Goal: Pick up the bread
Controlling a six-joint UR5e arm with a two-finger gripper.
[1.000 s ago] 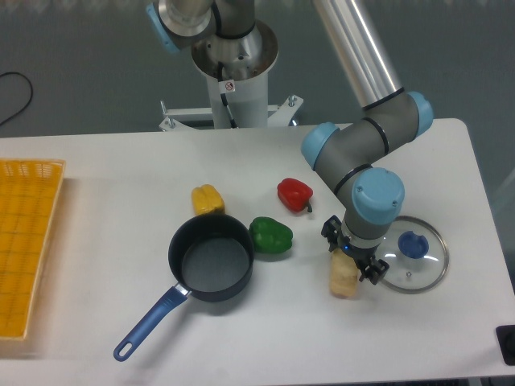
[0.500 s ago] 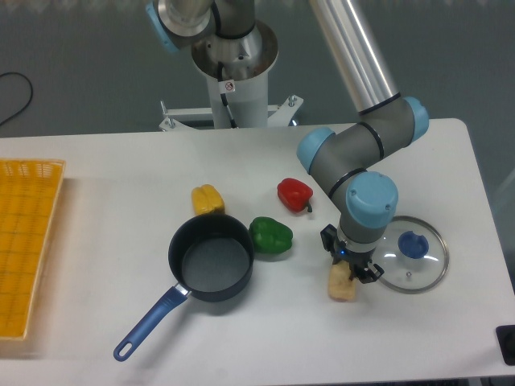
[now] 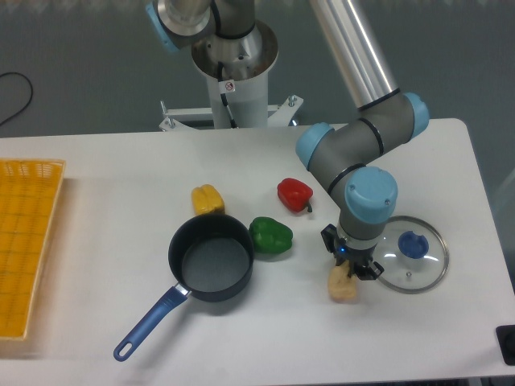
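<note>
Pale tan bread, yellow pepper, dark blue pan.

Matt rough bread, glossy plastic-looking peppers, clear glass lid, matt dark pan.

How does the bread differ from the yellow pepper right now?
The bread is pale tan; the yellow pepper is brighter yellow. The bread lies under the claw, partly hidden, beside the glass lid; the pepper sits uncovered behind the pot. Both look similar in size.
</note>
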